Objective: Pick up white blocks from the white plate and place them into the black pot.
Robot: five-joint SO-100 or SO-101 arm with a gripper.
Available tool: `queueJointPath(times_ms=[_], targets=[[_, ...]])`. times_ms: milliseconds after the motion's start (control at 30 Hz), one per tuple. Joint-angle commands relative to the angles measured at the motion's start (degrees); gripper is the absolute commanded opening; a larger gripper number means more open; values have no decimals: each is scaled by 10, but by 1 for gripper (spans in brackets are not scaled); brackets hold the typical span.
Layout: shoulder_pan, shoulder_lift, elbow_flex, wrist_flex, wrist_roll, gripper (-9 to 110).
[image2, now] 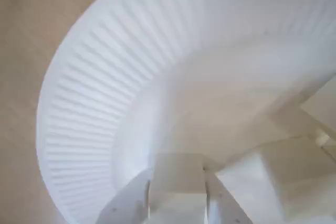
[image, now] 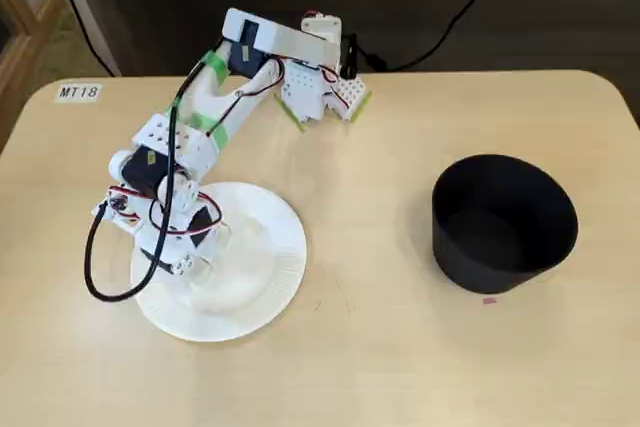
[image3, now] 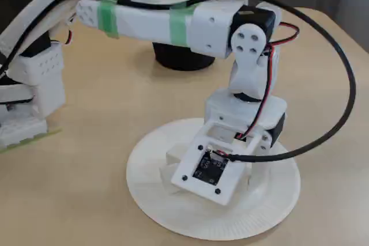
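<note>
The white plate (image: 270, 247) (image3: 150, 182) lies on the wooden table, and my gripper (image: 195, 269) is lowered onto its left part in a fixed view. In the wrist view the gripper (image2: 177, 171) is shut on a white block (image2: 177, 187) just above the plate's (image2: 105, 93) floor, with a finger touching each side. Pale angular shapes (image2: 283, 171) at the lower right of the wrist view may be more white blocks; I cannot tell. The black pot (image: 505, 222) (image3: 181, 60) stands apart on the table, its inside dark.
The arm's base (image: 320, 87) is clamped at the table's far edge. A black cable (image: 100, 267) loops out from the wrist past the plate's left rim. A label reading MT18 (image: 78, 92) is stuck near the table's corner.
</note>
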State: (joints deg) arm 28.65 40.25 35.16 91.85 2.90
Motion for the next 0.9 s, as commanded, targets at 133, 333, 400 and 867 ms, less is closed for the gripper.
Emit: queueJointPath(times_ms=[133, 333, 400, 867], targets=[[-11, 64, -25, 8, -19, -2], [-91, 209, -110, 2, 29, -2], [-151, 228, -180, 2, 61, -2], [-590, 462, 39, 32, 105, -2]])
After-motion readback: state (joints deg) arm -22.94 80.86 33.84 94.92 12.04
